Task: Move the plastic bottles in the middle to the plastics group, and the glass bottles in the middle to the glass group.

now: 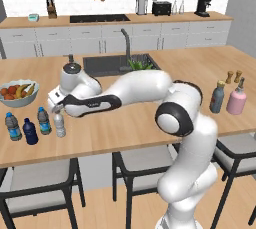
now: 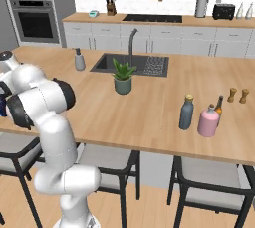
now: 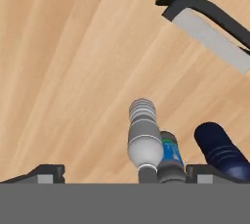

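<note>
Hovering over the counter (image 1: pixel 150 123), the tool (image 1: pixel 55 104) hangs with its jaws spread wide and nothing between them.

Well off to the tool's far side, at the counter's other end, the slate-grey glass bottle (image 1: pixel 217 96) stands just beside the pink bottle (image 1: pixel 236 99). Right under the tool the whitish plastic bottle (image 1: pixel 59 124) stands upright, apart from both fingers. Close beside it stand a blue-label bottle (image 1: pixel 44 121), the navy bottle (image 1: pixel 30 131) and a second blue-label bottle (image 1: pixel 13 126).

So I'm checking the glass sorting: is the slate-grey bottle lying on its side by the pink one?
No, the slate-grey bottle stands upright on the counter right beside the pink bottle.
</note>
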### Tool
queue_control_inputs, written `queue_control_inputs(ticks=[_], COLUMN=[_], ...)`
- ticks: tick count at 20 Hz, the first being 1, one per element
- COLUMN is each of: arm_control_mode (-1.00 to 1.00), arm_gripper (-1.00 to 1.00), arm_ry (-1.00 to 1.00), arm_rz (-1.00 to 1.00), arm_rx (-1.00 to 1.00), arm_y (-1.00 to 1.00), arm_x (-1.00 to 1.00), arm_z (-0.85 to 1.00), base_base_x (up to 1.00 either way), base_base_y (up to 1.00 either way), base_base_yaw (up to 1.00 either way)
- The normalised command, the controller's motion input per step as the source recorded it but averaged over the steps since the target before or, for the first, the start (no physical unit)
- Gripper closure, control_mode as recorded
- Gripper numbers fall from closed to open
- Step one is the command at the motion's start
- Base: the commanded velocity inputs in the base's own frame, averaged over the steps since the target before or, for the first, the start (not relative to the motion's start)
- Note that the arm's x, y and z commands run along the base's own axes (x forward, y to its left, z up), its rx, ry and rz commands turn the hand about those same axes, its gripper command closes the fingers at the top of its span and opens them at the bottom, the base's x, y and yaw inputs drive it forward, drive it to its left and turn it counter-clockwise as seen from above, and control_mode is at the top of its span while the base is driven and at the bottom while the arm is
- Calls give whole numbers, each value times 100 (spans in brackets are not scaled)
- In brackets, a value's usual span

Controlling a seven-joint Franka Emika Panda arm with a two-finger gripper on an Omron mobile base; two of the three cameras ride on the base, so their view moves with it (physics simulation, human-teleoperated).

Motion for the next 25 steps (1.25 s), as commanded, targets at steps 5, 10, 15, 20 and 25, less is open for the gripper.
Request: queue_control_inputs(ticks=[5, 10, 15, 20, 25], arm_control_mode=[-100, -100, -100, -100, -100], arm_gripper=[-100, -100, -100, -100, -100], arm_ry=[0, -1, 1, 0, -3], arm_rz=[-12, -5, 0, -1, -12], arm_rx=[6, 0, 0, 0, 8], arm_y=[-63, -43, -19, -26, -54], arm_x=[-63, -81, -50, -25, -5], arm_z=[35, 9, 0, 0, 0], base_base_x=[0, 0, 0, 0, 0], base_base_y=[0, 0, 0, 0, 0], base_base_yaw=[0, 0, 0, 0, 0])
